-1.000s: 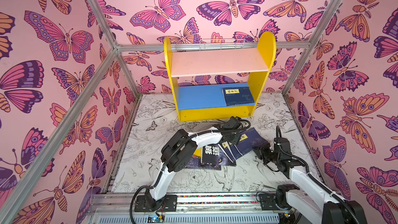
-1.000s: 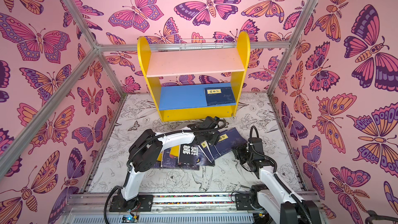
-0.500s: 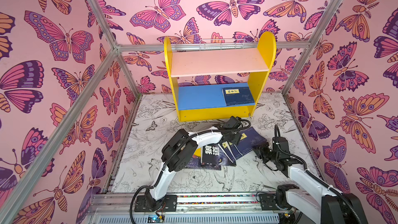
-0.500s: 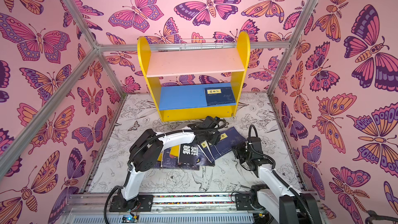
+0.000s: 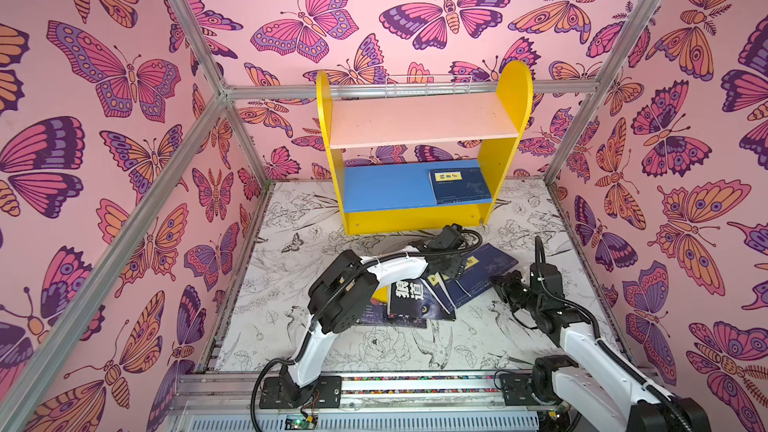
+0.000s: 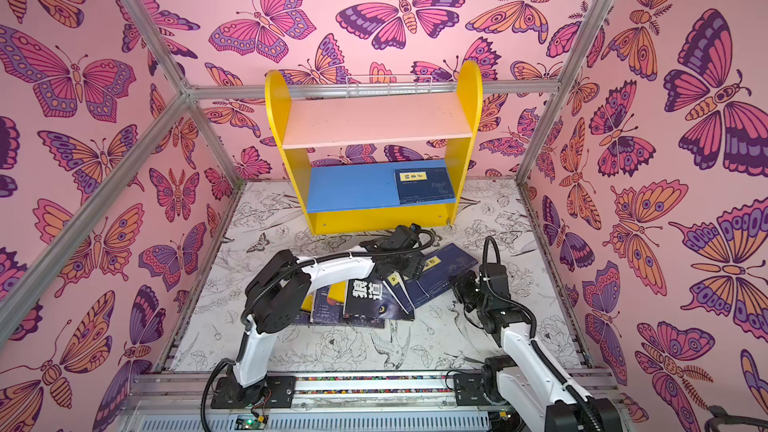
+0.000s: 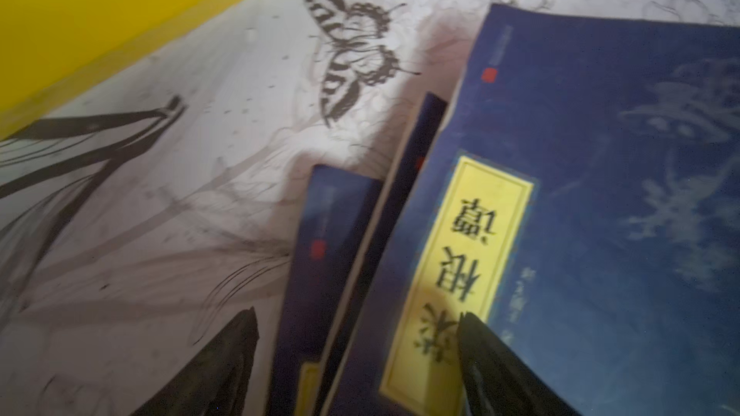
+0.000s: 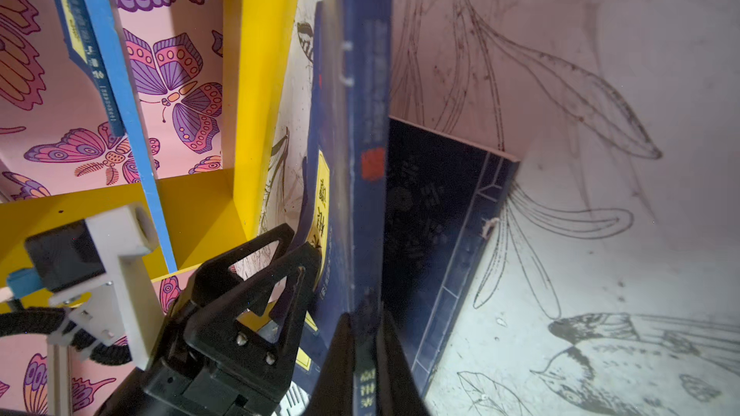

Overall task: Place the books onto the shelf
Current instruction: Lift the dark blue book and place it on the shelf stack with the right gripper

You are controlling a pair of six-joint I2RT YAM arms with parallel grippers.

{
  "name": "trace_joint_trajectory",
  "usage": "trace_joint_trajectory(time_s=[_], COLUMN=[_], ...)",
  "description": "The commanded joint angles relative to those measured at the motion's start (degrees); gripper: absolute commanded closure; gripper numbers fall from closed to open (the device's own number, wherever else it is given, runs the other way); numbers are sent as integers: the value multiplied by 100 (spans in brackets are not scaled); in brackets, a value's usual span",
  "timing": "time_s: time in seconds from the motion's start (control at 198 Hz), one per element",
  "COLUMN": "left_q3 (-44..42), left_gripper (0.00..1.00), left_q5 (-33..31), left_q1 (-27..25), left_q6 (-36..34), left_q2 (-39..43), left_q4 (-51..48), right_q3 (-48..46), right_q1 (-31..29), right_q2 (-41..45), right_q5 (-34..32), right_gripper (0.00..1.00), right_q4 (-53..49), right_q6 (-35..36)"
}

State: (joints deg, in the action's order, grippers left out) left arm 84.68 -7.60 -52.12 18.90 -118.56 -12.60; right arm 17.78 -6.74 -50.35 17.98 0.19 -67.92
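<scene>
Widened since a second ago: the left claw [image 7: 358, 314], now spread broad with nothing clamped. One finger [image 7: 492, 358] is seen over the yellow title label of the top navy book [image 7: 600, 194]; the other is held over the worktop [image 7: 160, 194] beside a lower book. The right claw [image 8: 365, 326], brought slightly toward the shelf and to the right, is pinched narrow on that same book, whose thin edge is caught between its fingers. In both top views this grip is placed at the book's right-hand edge.

Under the top navy book the other books [image 5: 444, 292] are fanned out, with a black book [image 5: 409, 290] bearing white characters to their left. All are laid on the worktop just in front of the shelf [image 5: 505, 151].

One shelved navy book [image 5: 459, 185] is lying flat on the blue lower board [image 5: 386, 187], against the right side panel.
</scene>
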Motion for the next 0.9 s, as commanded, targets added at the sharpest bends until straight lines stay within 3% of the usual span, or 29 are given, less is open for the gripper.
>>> trace_joint_trajectory(time_s=[0.0, 0.101, 0.202, 0.323, 0.52, 0.899], left_q3=[-658, -1184, -1756, -2285, -2501, -2498], left_gripper=[14, 13, 13, 14, 14, 15], left_q5=[-2070, -3093, -3430, -3533, -3531, -3260], left_q1=[48, 175, 384, 563, 614, 615], left_q6=[217, 634, 1327, 1967, 2004, 1892], left_q2=[830, 1517, 2095, 2600, 2634, 2522], left_q4=[202, 376, 372, 401, 442, 443], right_q3=[441, 613, 782, 1066, 1764, 3409], right_q1=[-18, -12, -18, -52, -274, -583], right_q2=[153, 302, 455, 450, -96, -2504], right_q5=[-40, 49, 217, 520, 550, -193], right_gripper=[100, 100, 100, 100, 100, 100], right_q4=[102, 166, 476, 981, 1814, 3036], right_q6=[359, 531, 577, 433, 144, -59])
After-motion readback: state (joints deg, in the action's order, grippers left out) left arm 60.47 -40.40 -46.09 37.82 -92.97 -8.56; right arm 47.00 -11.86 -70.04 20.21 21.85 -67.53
